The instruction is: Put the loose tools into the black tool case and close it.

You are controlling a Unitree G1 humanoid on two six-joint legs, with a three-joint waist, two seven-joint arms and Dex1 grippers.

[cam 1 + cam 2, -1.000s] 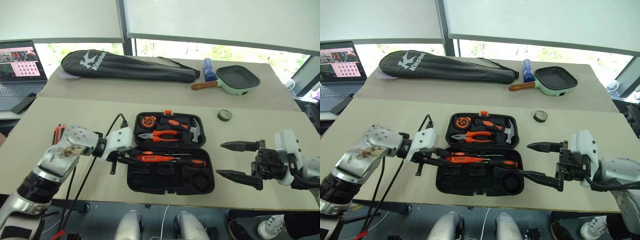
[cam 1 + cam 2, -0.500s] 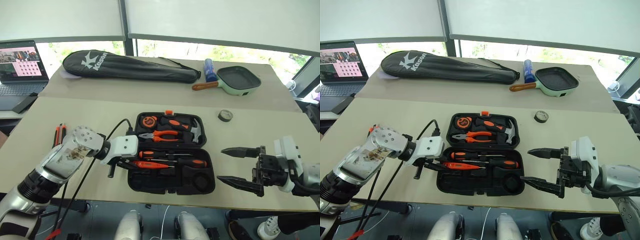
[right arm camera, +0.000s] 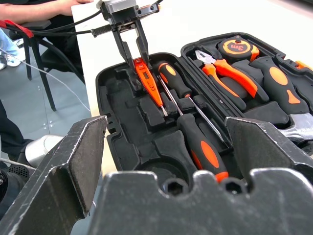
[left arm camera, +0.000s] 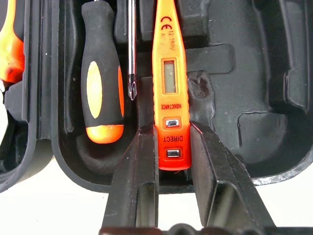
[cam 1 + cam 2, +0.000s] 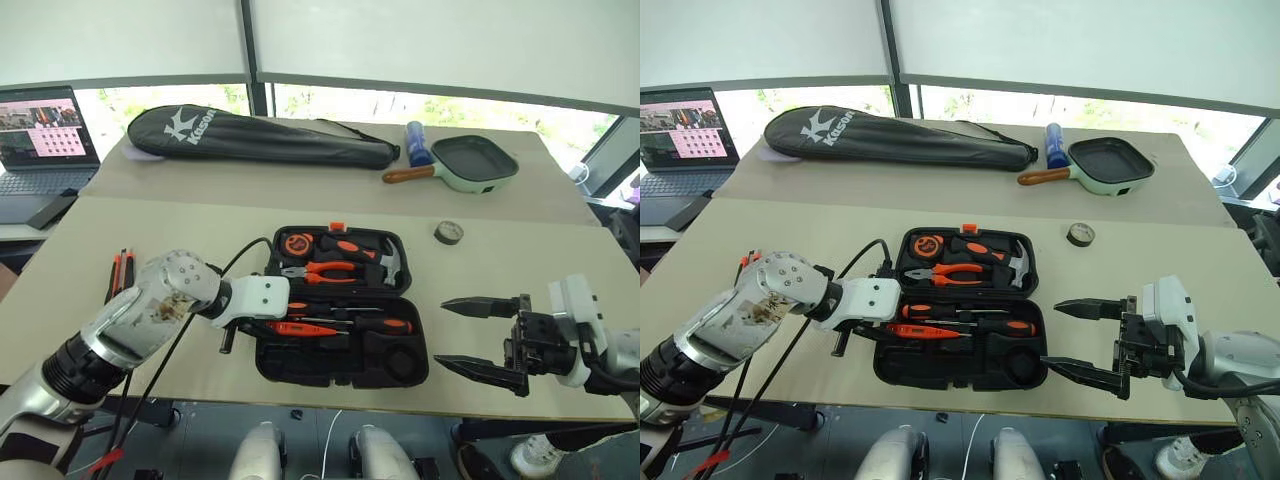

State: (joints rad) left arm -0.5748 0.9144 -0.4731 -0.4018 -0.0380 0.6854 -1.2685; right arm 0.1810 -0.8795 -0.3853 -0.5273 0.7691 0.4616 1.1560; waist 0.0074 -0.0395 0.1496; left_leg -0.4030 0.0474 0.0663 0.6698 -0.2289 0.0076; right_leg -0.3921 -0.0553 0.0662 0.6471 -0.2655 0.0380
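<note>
The black tool case (image 5: 300, 362) lies open near the table's front edge. My left gripper (image 5: 262, 325) is shut on the butt end of the slim orange tester screwdriver (image 4: 166, 73), which lies low in the case's near half beside an orange-and-black screwdriver (image 4: 101, 78). A second screwdriver (image 5: 385, 325) rests further right in that half. To the right of the case my right gripper (image 5: 442, 333) stands wide open with nothing in it. The small dark tape roll (image 5: 449, 232) sits on the table behind it. The orange-black utility knife (image 5: 118, 272) lies left of the case, partly behind my left arm.
Pliers (image 5: 318, 271), a hammer (image 5: 392, 262) and a tape measure (image 5: 296, 242) fill the case's far half. A black racket bag (image 5: 260, 135), green pan (image 5: 475, 160) and blue bottle (image 5: 415, 140) line the far table. A laptop (image 5: 40, 130) is at far left. A person's hand (image 3: 73, 6) is nearby.
My left wrist has tipped further down, bringing the tester screwdriver lower and nearer the front in the case's near half. The right gripper has moved slightly toward the table's front edge and stayed open.
</note>
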